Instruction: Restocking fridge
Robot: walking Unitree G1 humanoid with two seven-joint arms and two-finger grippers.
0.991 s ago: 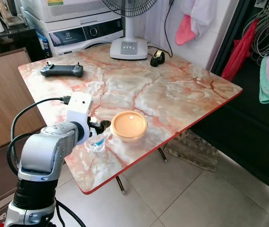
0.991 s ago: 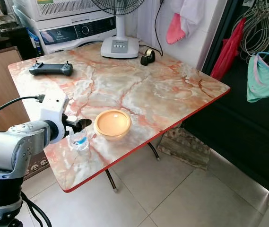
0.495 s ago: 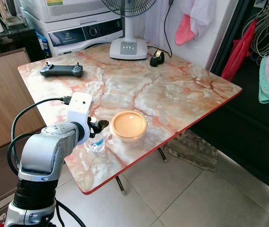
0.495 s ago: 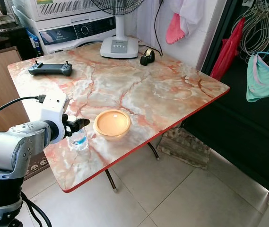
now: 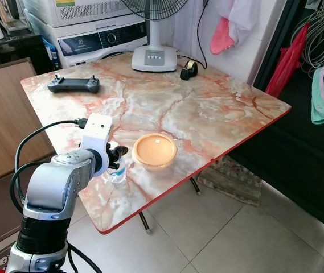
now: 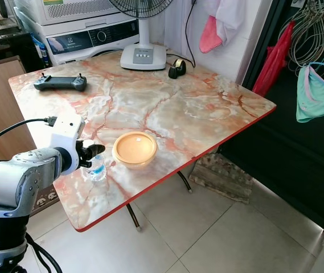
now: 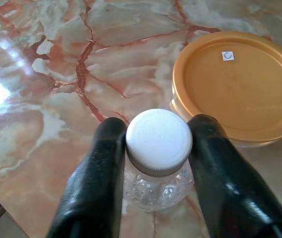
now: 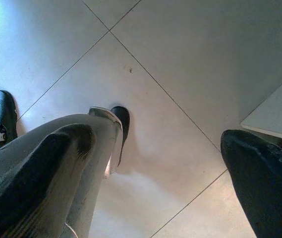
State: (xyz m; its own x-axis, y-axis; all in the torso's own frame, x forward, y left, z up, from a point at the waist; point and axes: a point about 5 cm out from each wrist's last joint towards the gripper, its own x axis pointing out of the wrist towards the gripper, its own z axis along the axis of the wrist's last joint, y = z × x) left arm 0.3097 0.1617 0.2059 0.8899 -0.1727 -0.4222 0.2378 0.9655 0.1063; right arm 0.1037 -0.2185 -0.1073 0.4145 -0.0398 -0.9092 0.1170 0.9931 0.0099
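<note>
Closing in since a moment ago, the left gripper (image 7: 158, 163) is now sitting lower around the little water bottle (image 7: 156, 163), with one black finger on each side of its neck, just under the white cap (image 7: 159, 140). The fingers (image 7: 98, 183) are narrow and seem to be touching the bottle, so they look like they are holding it, though it is still standing on the table. The bottle is standing near the front edge of the marble table (image 5: 207, 108), just beside the orange tub (image 5: 155, 151) with its lid on.

I think the robot is doing the picking-up step now. Next it likely needs to squeeze firmly, lift the bottle straight up, and keep clear of the tub.

The right gripper (image 8: 155, 168) is hanging over the floor tiles with its fingers wide apart, holding nothing.

A black controller (image 5: 73, 85) and a fan base (image 5: 154, 58) are sitting far back.
</note>
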